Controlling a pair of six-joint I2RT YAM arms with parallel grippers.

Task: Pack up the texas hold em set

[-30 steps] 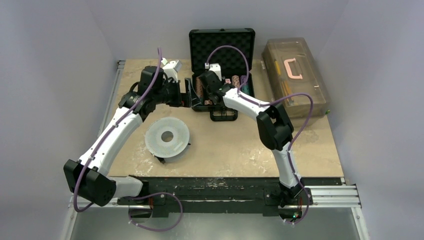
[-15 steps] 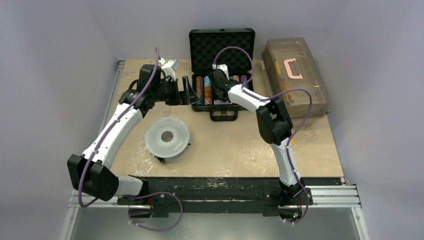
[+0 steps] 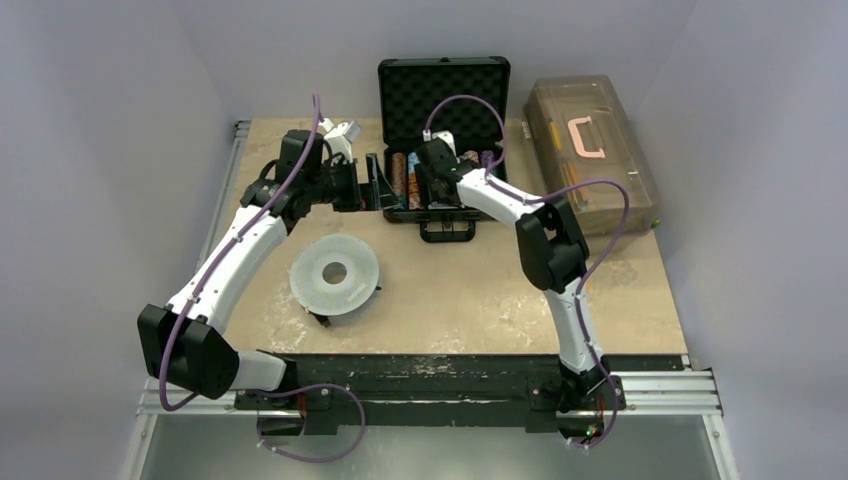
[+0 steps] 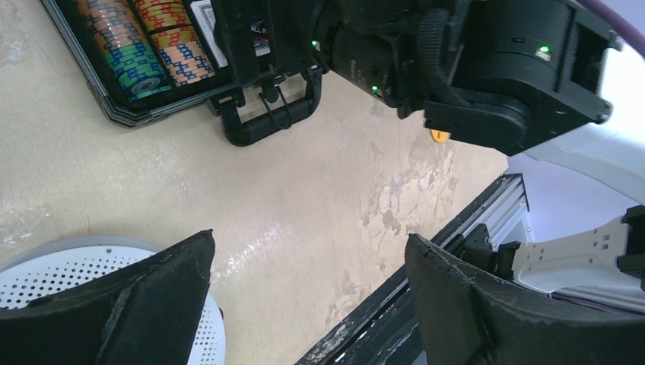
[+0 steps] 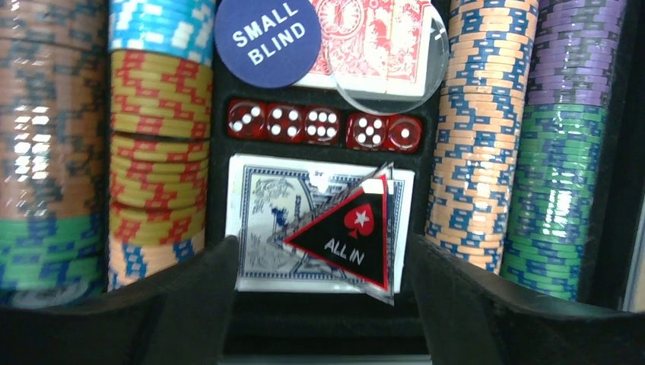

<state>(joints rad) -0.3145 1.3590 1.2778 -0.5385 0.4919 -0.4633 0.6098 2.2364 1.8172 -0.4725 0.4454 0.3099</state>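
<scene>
The case (image 3: 443,95) sits open at the far middle of the counter (image 3: 470,290). Its foam lid (image 3: 444,70) stands upright at the back and its handle (image 3: 447,232) faces the arms. The tray looks full: chips (image 5: 156,144) run in rows on both sides. Down the middle lie a red deck (image 5: 365,38), a "SMALL BLIND" button (image 5: 266,32), dice (image 5: 323,128) and a blue deck (image 5: 266,220) with the "ALL IN" triangle (image 5: 346,236) resting on it.

The right hand (image 5: 321,258) hangs over the tray pointing down. Its fingers are apart and clear of the triangle on either side, gripping nothing. The left hand (image 4: 308,251) waits just beside the case's left wall, spread wide and empty.

What is left seems to be packing the orange button still on the counter, then closing the lid. It stands just beyond the right hand, with its hinge running left to right, so it must swing down toward the arms. The right hand is nearer but sits in that path, so it probably has to lift clear first.
</scene>
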